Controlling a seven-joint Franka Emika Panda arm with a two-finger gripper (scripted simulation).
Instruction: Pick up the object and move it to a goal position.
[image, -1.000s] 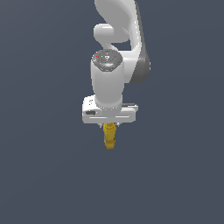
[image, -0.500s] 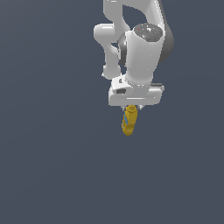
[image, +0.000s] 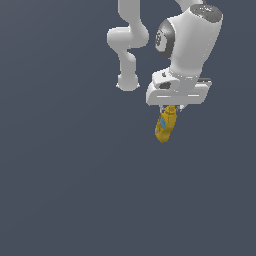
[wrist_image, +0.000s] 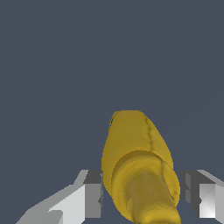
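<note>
The object is a small yellow bottle (image: 164, 127) with a blue-and-red label mark. It hangs tilted below my gripper (image: 169, 110), clear of the grey floor (image: 75, 200). The gripper is shut on the bottle's upper end, which the white hand partly hides in the exterior view. In the wrist view the bottle (wrist_image: 138, 162) fills the space between my two fingers (wrist_image: 89, 197), its cap end nearest the camera and its body pointing away. The gripper (wrist_image: 142, 199) holds it on both sides.
The arm's white links (image: 130, 45) rise at the top of the exterior view. Everything else in both views is a plain dark grey-blue floor. No goal marker shows.
The arm has carried the bottle toward the exterior view's right and a little upward. The wrist has turned, and the bottle now hangs more tilted.
</note>
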